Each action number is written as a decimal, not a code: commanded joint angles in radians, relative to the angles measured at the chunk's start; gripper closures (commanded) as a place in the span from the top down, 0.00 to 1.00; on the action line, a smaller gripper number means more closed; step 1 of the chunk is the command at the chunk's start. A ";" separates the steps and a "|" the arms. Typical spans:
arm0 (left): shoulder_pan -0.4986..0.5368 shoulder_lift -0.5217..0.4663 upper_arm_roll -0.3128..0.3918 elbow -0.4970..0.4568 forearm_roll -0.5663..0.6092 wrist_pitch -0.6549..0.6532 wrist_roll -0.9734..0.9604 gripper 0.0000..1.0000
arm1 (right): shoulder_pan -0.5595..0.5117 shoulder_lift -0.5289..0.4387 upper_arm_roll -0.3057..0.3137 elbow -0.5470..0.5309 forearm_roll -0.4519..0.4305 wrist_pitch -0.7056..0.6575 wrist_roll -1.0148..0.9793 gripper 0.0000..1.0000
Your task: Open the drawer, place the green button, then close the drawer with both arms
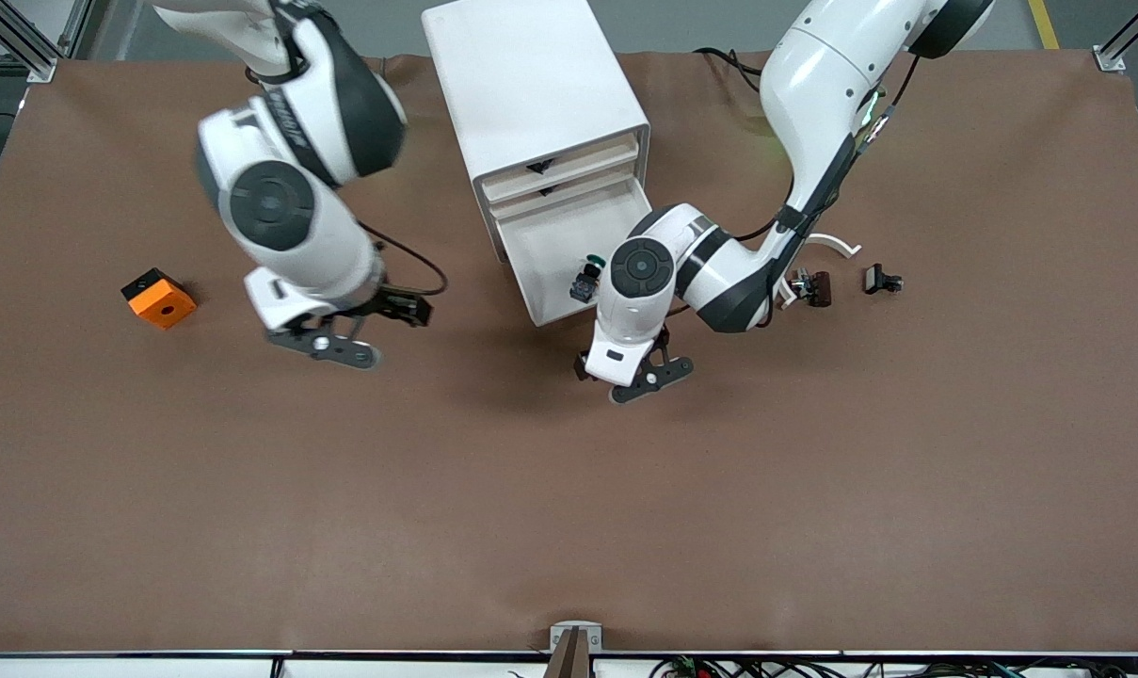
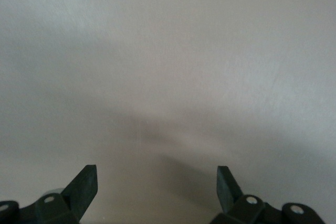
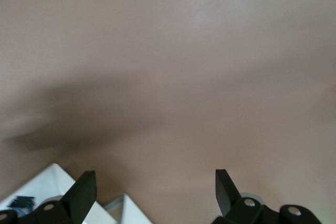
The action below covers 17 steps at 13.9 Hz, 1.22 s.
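The white cabinet (image 1: 531, 85) stands at the middle of the table's robot side. Its third drawer (image 1: 550, 250) is pulled out. The button (image 1: 587, 276), green cap on a dark body, lies in the drawer near its front corner at the left arm's end. My left gripper (image 1: 639, 377) is open and empty over the brown mat just in front of the drawer; its wrist view (image 2: 157, 177) shows only bare surface. My right gripper (image 1: 361, 330) is open and empty over the mat beside the drawer, toward the right arm's end. The right wrist view (image 3: 156, 179) shows a corner of the drawer (image 3: 47, 187).
An orange block (image 1: 158, 298) lies toward the right arm's end. Two small dark parts (image 1: 810, 287) (image 1: 881, 280) and a white curved piece (image 1: 837, 245) lie toward the left arm's end. The brown mat (image 1: 569, 508) covers the table.
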 commanded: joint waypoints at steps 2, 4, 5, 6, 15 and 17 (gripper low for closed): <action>-0.011 0.005 -0.031 -0.017 0.002 0.014 -0.013 1.00 | -0.137 -0.095 0.011 -0.020 0.015 -0.094 -0.224 1.00; -0.011 0.016 -0.053 -0.023 0.003 0.013 -0.042 1.00 | -0.207 -0.125 0.010 -0.020 0.015 -0.131 -0.326 1.00; -0.011 0.024 -0.070 -0.022 0.003 0.014 -0.059 1.00 | -0.230 -0.136 0.008 -0.014 0.015 -0.154 -0.372 1.00; -0.011 0.027 -0.077 -0.022 0.003 0.013 -0.062 1.00 | -0.256 -0.144 0.008 0.002 0.014 -0.181 -0.415 1.00; -0.087 0.058 -0.087 -0.025 -0.102 -0.046 -0.100 1.00 | -0.387 -0.188 0.003 0.081 0.000 -0.327 -0.595 1.00; -0.099 0.061 -0.090 -0.025 -0.162 -0.079 -0.100 1.00 | -0.422 -0.189 0.005 0.085 0.008 -0.333 -0.596 1.00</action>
